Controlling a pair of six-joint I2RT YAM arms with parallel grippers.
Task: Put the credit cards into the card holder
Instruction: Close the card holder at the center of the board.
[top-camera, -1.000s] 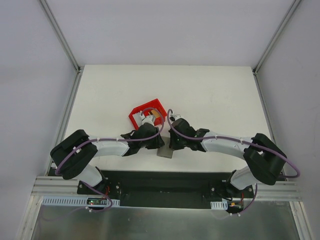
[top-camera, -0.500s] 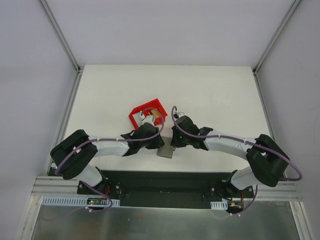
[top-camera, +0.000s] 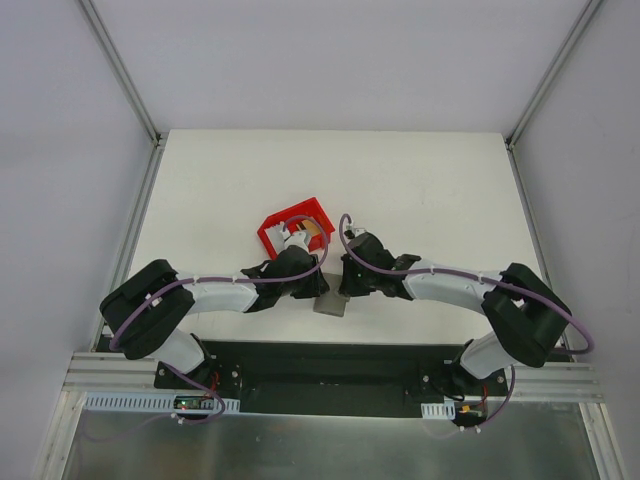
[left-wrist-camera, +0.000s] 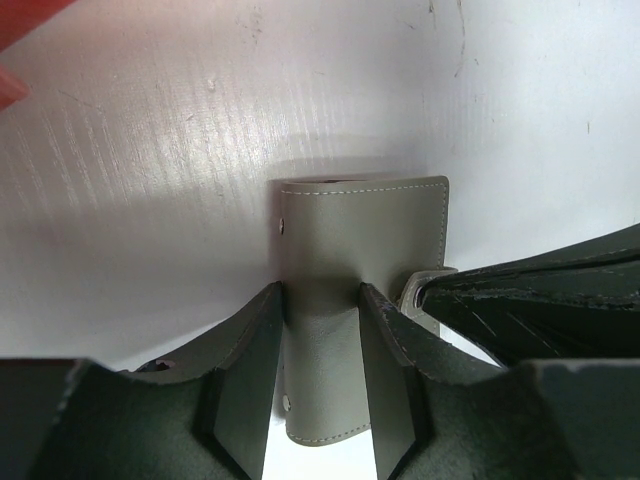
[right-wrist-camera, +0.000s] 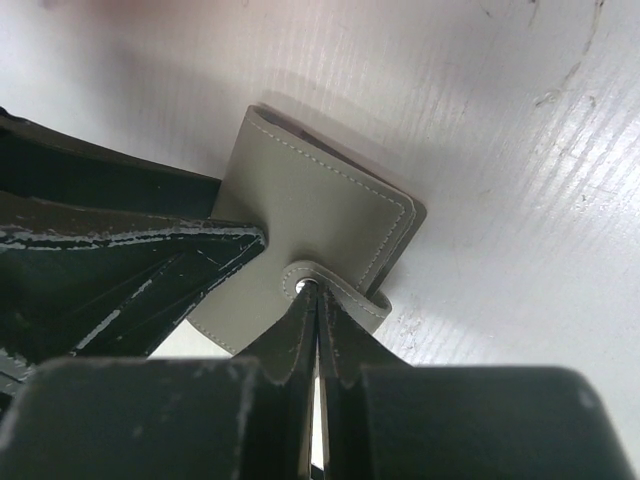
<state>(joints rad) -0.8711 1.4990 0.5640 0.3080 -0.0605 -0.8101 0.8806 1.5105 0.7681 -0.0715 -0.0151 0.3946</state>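
The holder (left-wrist-camera: 362, 235) lies closed, just on the arms' side of the bin (top-camera: 270, 232). Left claw (left-wrist-camera: 322, 305) holds it down, one finger at its edge, the other on its face; right claw (right-wrist-camera: 316, 300) is pinched tight on its snap tab. Cards (top-camera: 311, 235) lie in the bin, none loaded. Opening and inserting are outstanding.

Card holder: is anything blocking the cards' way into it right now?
Yes. The holder is folded shut, with no slot showing. The left gripper is down over it, and the right gripper pinches its strap tab.
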